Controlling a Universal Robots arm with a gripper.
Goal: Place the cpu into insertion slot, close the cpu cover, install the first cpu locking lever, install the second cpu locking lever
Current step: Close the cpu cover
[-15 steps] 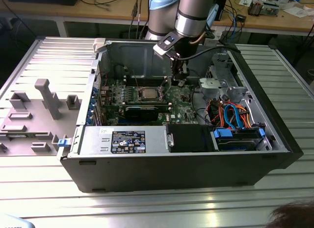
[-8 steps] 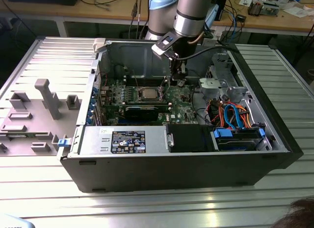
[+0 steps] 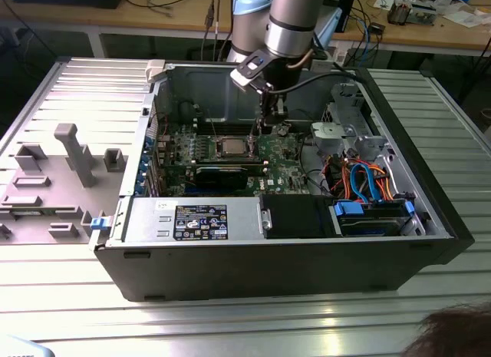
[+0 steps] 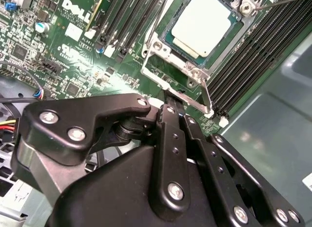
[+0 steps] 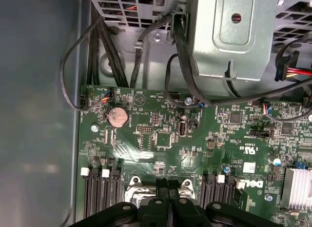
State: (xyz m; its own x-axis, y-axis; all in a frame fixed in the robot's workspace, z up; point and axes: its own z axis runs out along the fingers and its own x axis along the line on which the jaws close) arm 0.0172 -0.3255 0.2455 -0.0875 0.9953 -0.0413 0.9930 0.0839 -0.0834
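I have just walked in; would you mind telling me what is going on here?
A robot arm reaches into an open computer case. The cpu already sits in its socket on the green board, with the cpu cover still raised beside it. The shut tool is low over the board, right beside the raised cpu cover at the socket's edge; whether it touches the cover is unclear.

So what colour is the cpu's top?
The cpu top is pale silvery-grey, best seen in the second wrist view.
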